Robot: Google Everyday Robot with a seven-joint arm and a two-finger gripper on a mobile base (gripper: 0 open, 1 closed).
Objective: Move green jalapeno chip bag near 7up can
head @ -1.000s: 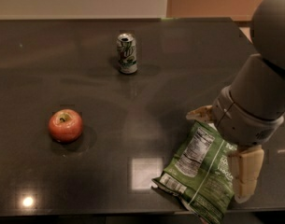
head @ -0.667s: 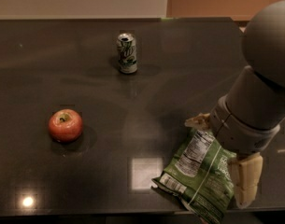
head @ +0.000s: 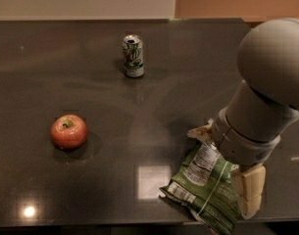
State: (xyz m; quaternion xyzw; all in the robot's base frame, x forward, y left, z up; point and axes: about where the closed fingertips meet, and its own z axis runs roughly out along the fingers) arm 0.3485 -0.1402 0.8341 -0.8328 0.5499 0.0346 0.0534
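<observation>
The tool [head: 225,171] is low over the front right corner of the bench [head: 36,58], right on top of the green jalapeno chip bag [head: 208,192]. It touches the bag, but it is wide open and is not squeezing the bag.

Now from the left side. Near the front left corner there is a small bright spot of light [head: 28,211] on the dark, shiny top. A little to the right sits a red apple [head: 68,131] with its stem up. It sits closer to the front edge than to the back edge.

Next comes the 7up can [head: 133,56]. It stands up straight near the back edge, about in the middle of the bench, with its silver top open to view. The can is well apart from the apple and well apart from the bag too.

Near the front edge there is a pale square of light [head: 153,181], just left of the bag.

Then the bag itself. It lies flat and crinkly, with the white label side up, and its lower end reaches the front edge.

Last is the big grey arm [head: 269,82]. It comes in from the right edge and bends down to the tool.
</observation>
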